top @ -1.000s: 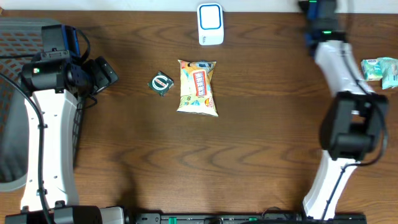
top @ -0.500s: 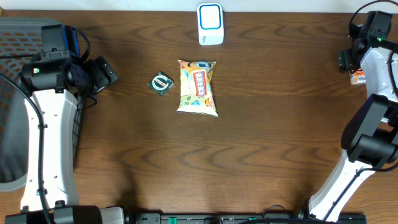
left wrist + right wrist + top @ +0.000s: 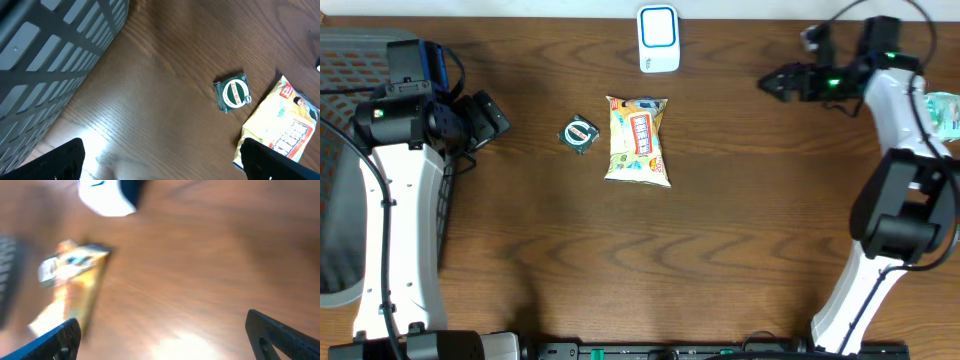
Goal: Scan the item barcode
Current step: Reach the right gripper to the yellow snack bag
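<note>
A yellow snack bag (image 3: 637, 140) lies flat in the middle of the table, with a small green round-labelled packet (image 3: 580, 133) just to its left. The white and blue scanner (image 3: 658, 38) stands at the far edge. My left gripper (image 3: 496, 118) hovers left of the packet, open and empty; its view shows the packet (image 3: 232, 93) and the bag (image 3: 280, 131) ahead of it (image 3: 162, 165). To the right of the scanner, my right gripper (image 3: 770, 83) points left, open and empty. Its blurred view shows the gripper (image 3: 162, 337), the scanner (image 3: 107, 195) and the bag (image 3: 70, 290).
A grey slatted basket (image 3: 340, 150) fills the left edge, also in the left wrist view as the basket (image 3: 50, 55). A teal and white packet (image 3: 942, 112) lies at the right edge behind the right arm.
The right arm has swung in from the far right edge, and its gripper now reaches left over the table near the scanner. The left arm, bag and packet have not moved.
</note>
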Controlling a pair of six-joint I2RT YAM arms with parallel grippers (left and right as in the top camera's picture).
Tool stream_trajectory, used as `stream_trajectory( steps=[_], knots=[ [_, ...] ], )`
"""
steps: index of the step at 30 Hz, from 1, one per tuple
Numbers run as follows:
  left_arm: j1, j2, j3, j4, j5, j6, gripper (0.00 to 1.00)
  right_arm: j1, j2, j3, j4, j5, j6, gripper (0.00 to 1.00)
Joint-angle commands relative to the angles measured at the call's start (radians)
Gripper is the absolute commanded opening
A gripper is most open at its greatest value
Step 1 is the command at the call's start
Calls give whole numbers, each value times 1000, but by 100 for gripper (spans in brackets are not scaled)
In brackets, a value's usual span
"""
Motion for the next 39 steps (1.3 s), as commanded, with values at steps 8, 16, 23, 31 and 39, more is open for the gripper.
stream_trajectory(
  steps=[8,16,23,31,39],
  knots=[
    [2,0,7,-3,-6,-9,98,312,-4,-36,-48,88,58,99],
    [2,0,7,-3,-6,-9,97,507,-2,-37,-50,412,259,99],
    [2,0,7,-3,-6,-9,98,604,-2,-37,-48,449,266,99],
    [2,0,7,-3,-6,-9,98,616,-2,-37,-37,448,282,99],
    [2,0,7,-3,-6,-9,98,616,-1,-37,-39,448,288,99]
  ],
)
